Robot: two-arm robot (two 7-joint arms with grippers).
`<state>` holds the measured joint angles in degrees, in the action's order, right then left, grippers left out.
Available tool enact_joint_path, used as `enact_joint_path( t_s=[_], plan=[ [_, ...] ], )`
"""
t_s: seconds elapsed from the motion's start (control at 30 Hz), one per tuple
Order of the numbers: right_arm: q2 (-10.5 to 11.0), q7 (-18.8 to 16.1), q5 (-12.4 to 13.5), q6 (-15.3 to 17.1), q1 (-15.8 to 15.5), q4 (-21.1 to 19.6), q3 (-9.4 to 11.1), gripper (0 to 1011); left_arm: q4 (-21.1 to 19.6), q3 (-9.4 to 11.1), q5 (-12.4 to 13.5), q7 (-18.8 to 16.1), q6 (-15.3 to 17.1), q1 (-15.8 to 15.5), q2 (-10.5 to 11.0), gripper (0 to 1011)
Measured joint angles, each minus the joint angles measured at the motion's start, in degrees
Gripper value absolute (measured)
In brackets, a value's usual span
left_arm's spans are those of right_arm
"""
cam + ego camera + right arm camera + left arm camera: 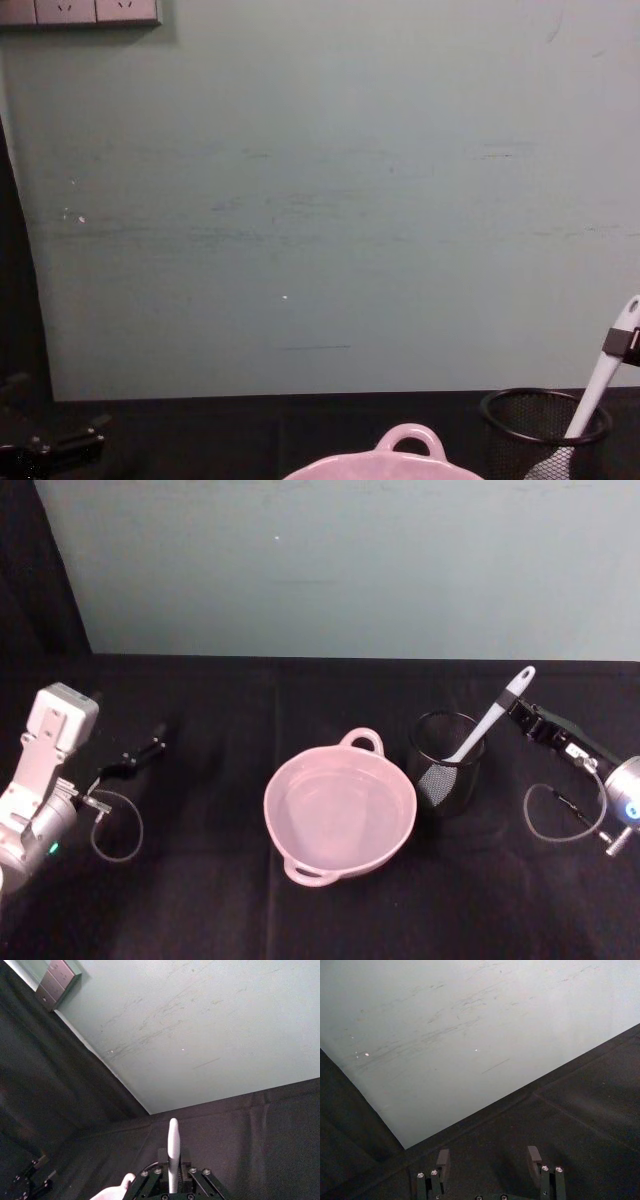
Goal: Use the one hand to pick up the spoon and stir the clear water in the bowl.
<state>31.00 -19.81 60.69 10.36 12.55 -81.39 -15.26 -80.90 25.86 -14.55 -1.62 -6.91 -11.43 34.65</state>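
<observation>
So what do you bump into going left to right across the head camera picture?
Left gripper → pink bowl → black mesh cup → right gripper, its fingers shut on the spoon.

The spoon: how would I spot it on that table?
On the black-clothed table, find the pale pink round bowl in the middle; on its right stands a black wire-mesh cup. The slim white plastic spoon leans out of it, its handle held by the right gripper; the left gripper idles far left. It is the only slim white thing.
</observation>
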Motion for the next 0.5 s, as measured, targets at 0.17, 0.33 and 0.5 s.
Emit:
enact_joint_path(
  t_s=[0.17, 0.33, 0.5],
  plan=[
    [0.0, 0.0, 0.0, 0.0, 0.0, 0.0, 0.0, 114, 0.0, 0.0, 0.0, 0.0, 0.0, 0.0, 0.0, 1005],
    [0.0, 0.0, 0.0, 0.0, 0.0, 0.0, 0.0, 114, 0.0, 0.0, 0.0, 0.0, 0.0, 0.0, 0.0, 1005],
    [1.7, 0.5, -1.8, -1.0, -0.4, -2.8, -0.4, 114, 0.0, 0.0, 0.0, 0.0, 0.0, 0.0, 0.0, 1005]
  ],
)
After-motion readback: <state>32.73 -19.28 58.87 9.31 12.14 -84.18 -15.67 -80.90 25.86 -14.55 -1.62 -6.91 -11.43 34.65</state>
